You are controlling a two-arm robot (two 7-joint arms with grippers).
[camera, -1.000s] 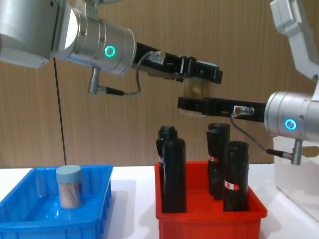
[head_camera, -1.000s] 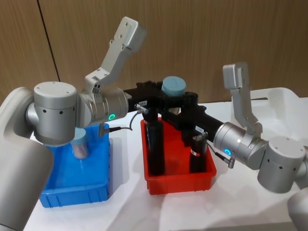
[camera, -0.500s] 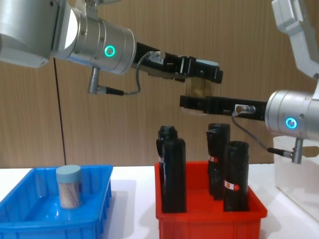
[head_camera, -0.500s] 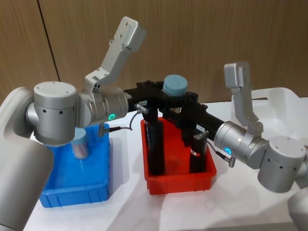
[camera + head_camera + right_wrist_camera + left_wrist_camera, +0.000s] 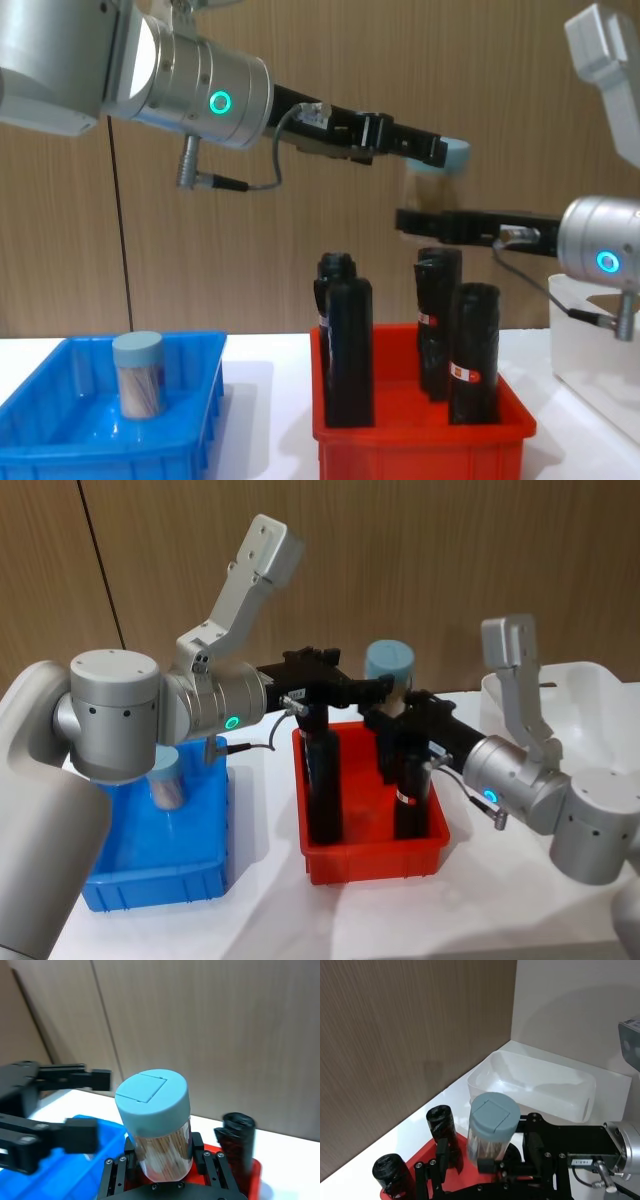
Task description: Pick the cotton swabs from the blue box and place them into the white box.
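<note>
While right end effector [image 5: 162,1149] grips one swab jar [image 5: 389,665] midair, left end effector [image 5: 360,687] open, empty; second jar [image 5: 166,780] in blue box [image 5: 150,885], white box [image 5: 600,695] looks empty.

The right tool [image 5: 163,1161] grips cotton swabs [image 5: 155,1122] — upright.
</note>
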